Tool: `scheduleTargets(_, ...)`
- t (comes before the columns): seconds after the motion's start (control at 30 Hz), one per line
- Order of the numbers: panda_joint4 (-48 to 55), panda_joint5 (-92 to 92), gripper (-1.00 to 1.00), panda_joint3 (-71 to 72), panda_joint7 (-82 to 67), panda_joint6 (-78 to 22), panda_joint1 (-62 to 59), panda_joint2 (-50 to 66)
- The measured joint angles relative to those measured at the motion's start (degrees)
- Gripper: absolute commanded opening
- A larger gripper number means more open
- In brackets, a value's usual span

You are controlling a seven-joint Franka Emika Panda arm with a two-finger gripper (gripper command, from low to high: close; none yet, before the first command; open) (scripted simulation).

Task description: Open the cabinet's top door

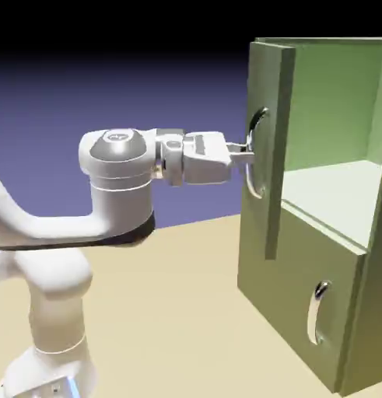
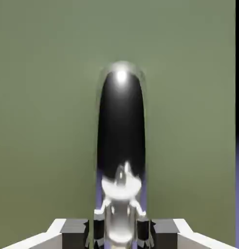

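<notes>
The olive-green cabinet (image 1: 357,311) stands at the right of the exterior view. Its top door (image 1: 268,93) is swung out from the cabinet front, and the pale inside shelf shows behind it. A long curved chrome handle (image 1: 258,124) runs down the door's face. My gripper (image 1: 247,150) reaches in level from the left and is shut on that handle about halfway down. In the hand view the chrome handle (image 2: 121,131) rises large up the middle, between the two grey fingertips (image 2: 96,229) at the bottom edge, with the green door panel (image 2: 43,121) behind it.
Below the top door is the shorter lower panel (image 1: 299,288) with its small silver handle (image 1: 317,311), closed. The white arm (image 1: 116,167) reaches over the tan table (image 1: 178,311) from the lower left.
</notes>
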Motion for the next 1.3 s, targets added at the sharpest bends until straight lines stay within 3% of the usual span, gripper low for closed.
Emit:
scheduleTargets(0.3, -9.2, 22.3, -1.0, 17.7, -7.3, -8.4, -8.4, -11.5)
scheduleTargets(0.67, -12.5, 47.0, -1.0, 40.3, -12.8, -23.8, -5.6, -20.7)
scheduleTargets(1.03, -7.3, 66.4, -1.0, 63.2, -12.1, -40.5, -2.8, -18.4)
scheduleTargets(1.3, 4.4, 79.8, -1.0, 79.8, -10.3, -55.4, -9.3, -11.3)
